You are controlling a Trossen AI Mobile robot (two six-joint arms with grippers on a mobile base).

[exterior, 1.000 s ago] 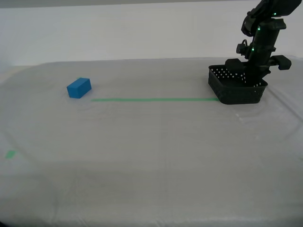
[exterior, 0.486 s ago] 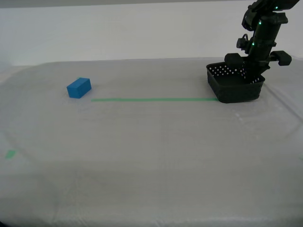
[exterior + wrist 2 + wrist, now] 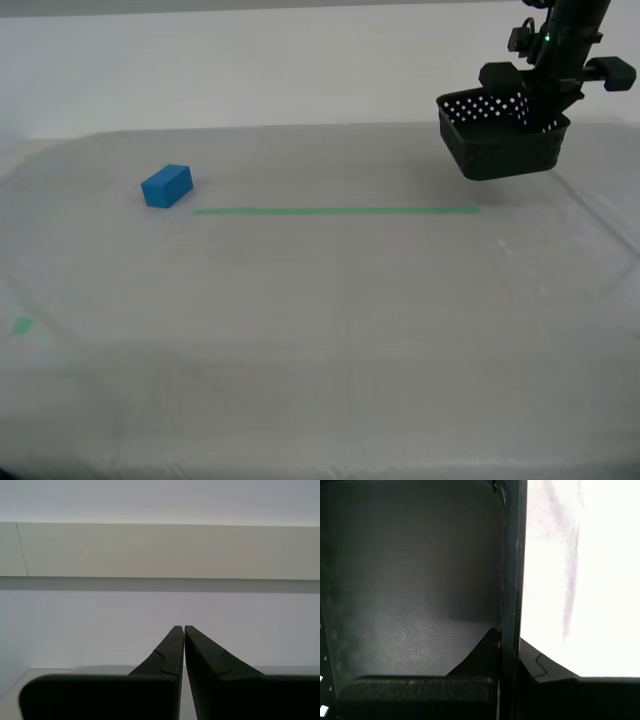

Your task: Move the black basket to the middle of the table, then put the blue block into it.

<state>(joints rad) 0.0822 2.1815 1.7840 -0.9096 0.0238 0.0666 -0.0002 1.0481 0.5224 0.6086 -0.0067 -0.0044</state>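
One wall of the black basket (image 3: 503, 145) sits pinched in our first gripper (image 3: 509, 650), lifted off the counter (image 3: 330, 320) at the exterior view's far right; we should carry it level toward the middle. Our second gripper (image 3: 180, 630) is closed, empty.

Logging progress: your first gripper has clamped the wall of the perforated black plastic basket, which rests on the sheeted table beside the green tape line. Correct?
Not quite. My first gripper does clamp the perforated black plastic basket by its wall, but the exterior view shows it lifted clear of the sheeted table, hanging above the green tape line's end.
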